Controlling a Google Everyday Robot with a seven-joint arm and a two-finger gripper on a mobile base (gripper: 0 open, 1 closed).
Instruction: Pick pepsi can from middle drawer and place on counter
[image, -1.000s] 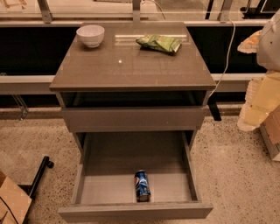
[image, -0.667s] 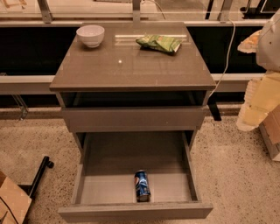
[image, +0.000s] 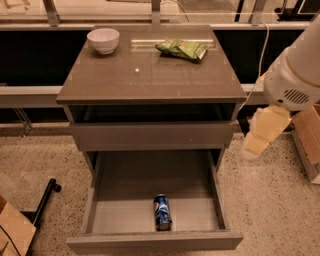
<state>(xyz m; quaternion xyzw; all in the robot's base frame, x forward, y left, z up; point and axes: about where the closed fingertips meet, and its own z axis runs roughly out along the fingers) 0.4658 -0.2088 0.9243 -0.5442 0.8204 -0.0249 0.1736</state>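
Note:
The pepsi can (image: 162, 212) lies on its side on the floor of the open middle drawer (image: 125, 200), close to the drawer's front wall and a little right of centre. The counter (image: 150, 75) is the glossy grey-brown top of the cabinet, above the drawer. My gripper (image: 261, 134) hangs in the air to the right of the cabinet, a little above the height of the counter. It is well above the can and off to its right. It holds nothing that I can see.
A white bowl (image: 103, 40) stands at the counter's back left and a green snack bag (image: 181, 48) lies at its back right. A cardboard box (image: 307, 140) sits on the speckled floor at the right. A black stand foot (image: 42, 202) and another box (image: 12, 230) are at the lower left.
My arm and gripper have moved left and slightly down, closer to the cabinet's right side. The can, drawer, bowl and bag have not moved.

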